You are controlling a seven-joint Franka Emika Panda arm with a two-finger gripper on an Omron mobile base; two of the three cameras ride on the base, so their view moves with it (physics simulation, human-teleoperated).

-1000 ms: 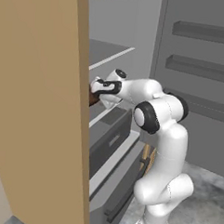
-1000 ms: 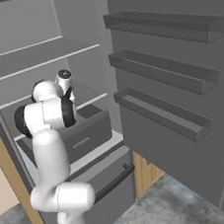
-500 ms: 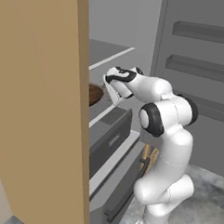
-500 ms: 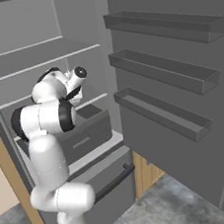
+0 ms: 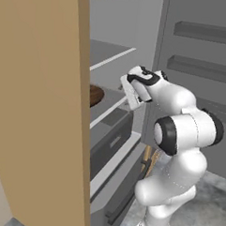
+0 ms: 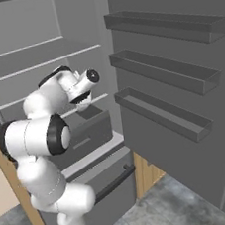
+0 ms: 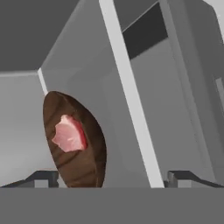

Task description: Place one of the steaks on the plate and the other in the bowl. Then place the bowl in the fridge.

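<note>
the bowl (image 7: pixel 74 140) is sitting on a fridge shelf (image 5: pixel 105 115), holding the pale steak (image 7: pixel 68 134). the end effector (image 7: pixel 111 177) is hanging released, apart from the bowl. the tan side panel (image 5: pixel 37 106) is hiding most of the bowl in the left base view.

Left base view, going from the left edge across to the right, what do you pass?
Tan wood-coloured side panel → brown bowl on a fridge shelf → hand → white arm → grey door racks.
</note>
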